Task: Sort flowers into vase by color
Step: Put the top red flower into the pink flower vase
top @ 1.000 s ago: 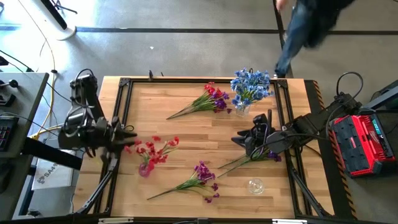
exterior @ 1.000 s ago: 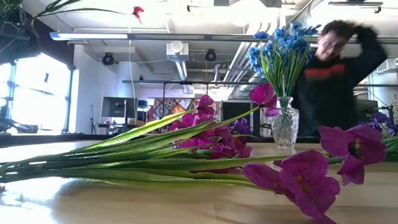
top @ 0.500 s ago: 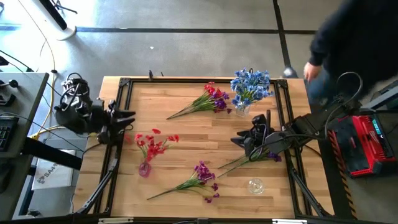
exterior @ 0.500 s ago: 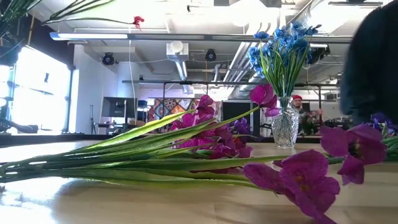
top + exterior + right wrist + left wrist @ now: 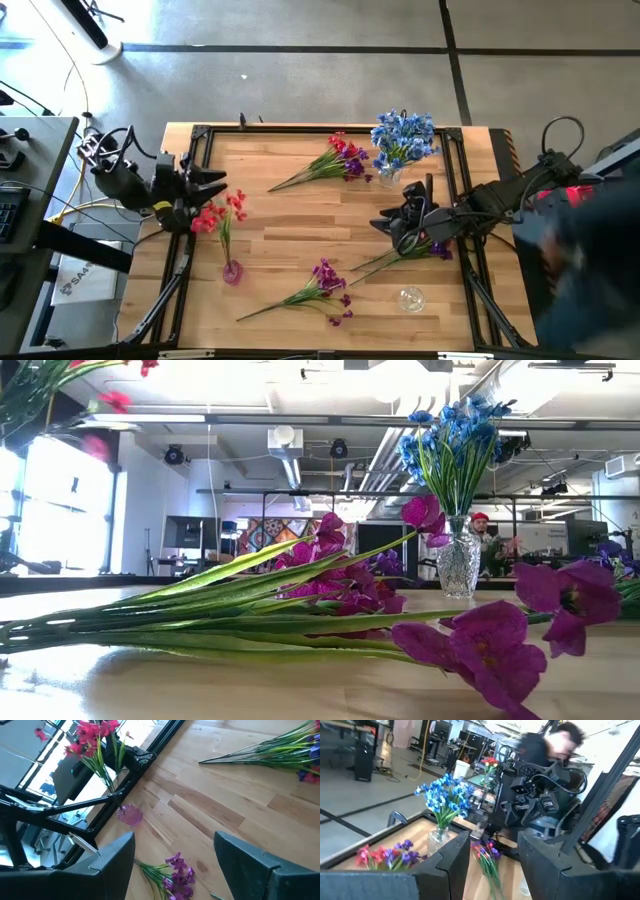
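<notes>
Red flowers (image 5: 215,212) stand in a small pink vase (image 5: 232,271) near the table's left edge, their stems leaning toward the far-left. My left gripper (image 5: 215,183) hangs open just above those blossoms; nothing lies between its fingers in the left wrist view (image 5: 494,845). Blue flowers (image 5: 404,137) fill a clear vase (image 5: 388,178) at the far edge. My right gripper (image 5: 392,228) is open over a purple spray (image 5: 400,254) that lies flat; the right wrist view (image 5: 175,840) shows its fingers wide apart. Another purple spray (image 5: 318,285) and a red-purple spray (image 5: 335,160) lie on the wood.
An empty clear vase (image 5: 410,298) stands near the table's near-right corner. A black frame (image 5: 195,135) runs round the tabletop. A blurred person (image 5: 590,270) is at the right, beside the red case. Bare wood lies in the table's middle (image 5: 300,220).
My left gripper has risen a little and shifted toward the table's far edge, to just above the red flowers. The red blossoms have swung from leaning right to leaning far-left, with the pink vase staying put. A person has walked from the far edge round to the right.
</notes>
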`<control>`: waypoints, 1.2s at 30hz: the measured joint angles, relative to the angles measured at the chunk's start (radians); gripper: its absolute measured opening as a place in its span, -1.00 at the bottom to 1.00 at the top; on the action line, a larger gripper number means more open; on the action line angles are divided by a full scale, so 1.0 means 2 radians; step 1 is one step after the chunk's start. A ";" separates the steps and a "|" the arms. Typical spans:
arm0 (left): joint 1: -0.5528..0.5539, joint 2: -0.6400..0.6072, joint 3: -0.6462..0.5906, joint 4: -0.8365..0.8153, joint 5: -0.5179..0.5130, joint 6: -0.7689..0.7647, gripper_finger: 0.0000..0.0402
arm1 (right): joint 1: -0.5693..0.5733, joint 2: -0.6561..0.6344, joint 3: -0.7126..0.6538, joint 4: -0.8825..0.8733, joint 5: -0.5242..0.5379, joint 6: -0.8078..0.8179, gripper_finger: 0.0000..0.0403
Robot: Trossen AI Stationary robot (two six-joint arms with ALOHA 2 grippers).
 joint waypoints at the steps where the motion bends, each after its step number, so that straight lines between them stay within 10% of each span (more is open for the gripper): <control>1: 0.008 0.009 0.010 0.000 0.006 0.007 -0.23 | -0.002 0.000 0.000 0.000 -0.002 -0.002 0.28; 16: 0.165 0.168 0.179 -0.120 0.141 0.014 -0.23 | -0.005 0.000 0.000 0.000 -0.018 -0.002 0.28; 36: 0.499 0.351 0.188 -0.172 0.437 0.067 -0.23 | 0.032 0.000 0.000 -0.002 0.008 0.027 0.28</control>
